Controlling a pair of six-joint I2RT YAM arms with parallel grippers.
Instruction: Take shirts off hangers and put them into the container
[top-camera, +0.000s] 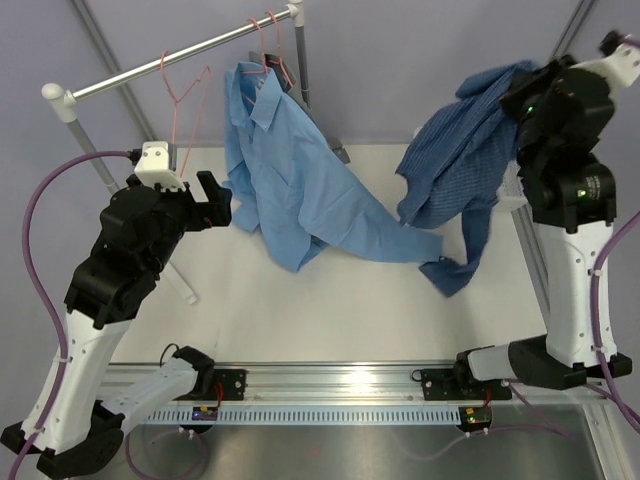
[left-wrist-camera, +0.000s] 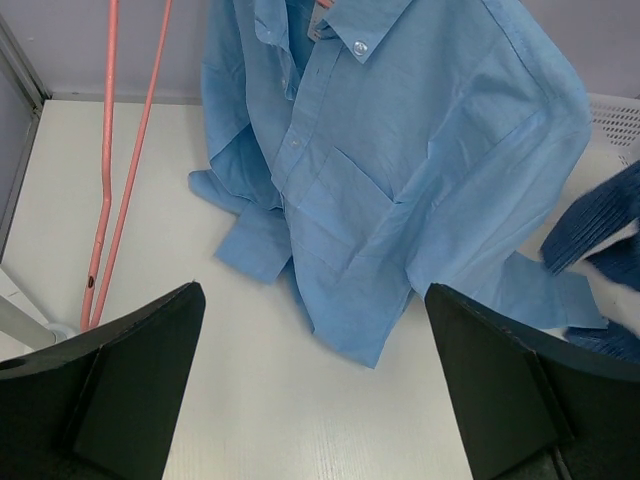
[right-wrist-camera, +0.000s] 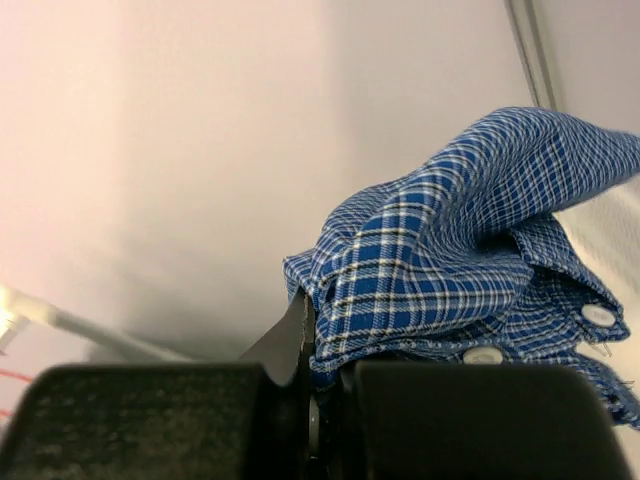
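Raised dark blue shirt (top-camera: 455, 160) largely hides the basket (left-wrist-camera: 615, 112).

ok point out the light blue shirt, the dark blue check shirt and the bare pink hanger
light blue shirt (left-wrist-camera: 400, 170), left wrist view, on its front panel
dark blue check shirt (right-wrist-camera: 450, 260), right wrist view, on the bunched fold of cloth
bare pink hanger (left-wrist-camera: 108, 100), left wrist view, on its left wire

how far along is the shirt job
Done: a bare hanger hangs on the rail, and the dark blue checked shirt is off any hanger. In hand: the right gripper has its jaws shut on that shirt, lifted near the container. Left: drop it in, then free the light blue shirt, still hung on the other hanger. The left gripper is open and empty.
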